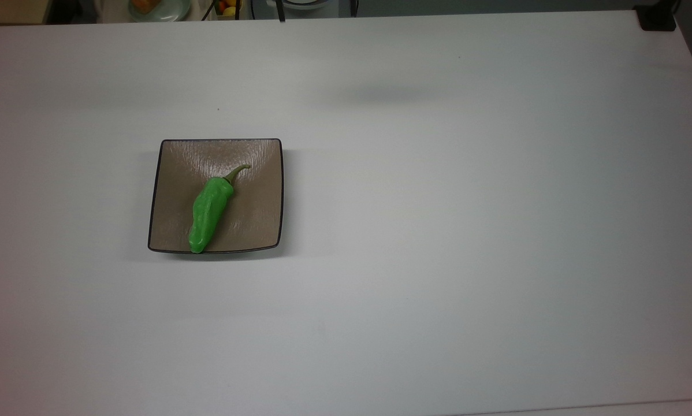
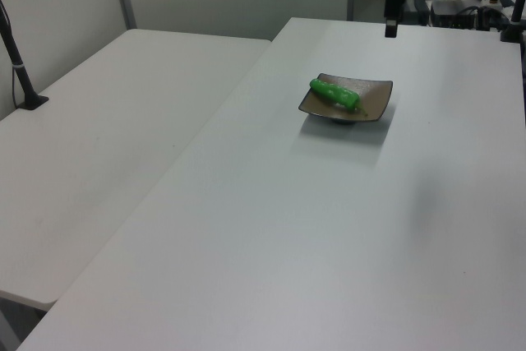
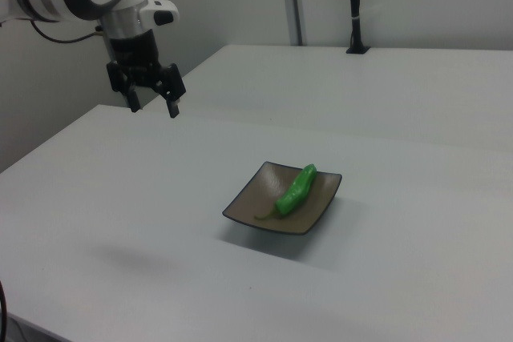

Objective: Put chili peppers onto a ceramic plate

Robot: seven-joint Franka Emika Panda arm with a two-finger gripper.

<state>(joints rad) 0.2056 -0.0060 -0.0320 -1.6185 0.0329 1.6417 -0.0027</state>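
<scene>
The chili pepper (image 1: 208,211), bright green with a curved brownish stem, lies diagonally on the square tan-brown ceramic plate (image 1: 253,214). Its tip reaches the plate's near edge in the top view. Both also appear in the left view, pepper (image 2: 334,94) on plate (image 2: 374,96), and in the right view, pepper (image 3: 296,190) on plate (image 3: 252,202). My gripper (image 3: 153,107) hangs high above the table, well off to the right view's left of the plate. It is open, with nothing between its fingers, and touches neither pepper nor plate.
The plate rests on a wide white table (image 1: 438,231). A second white table (image 2: 123,113) adjoins it on the left view's left, with a black post (image 2: 20,63) on it. A black clamp (image 1: 657,20) sits at the top view's far right corner.
</scene>
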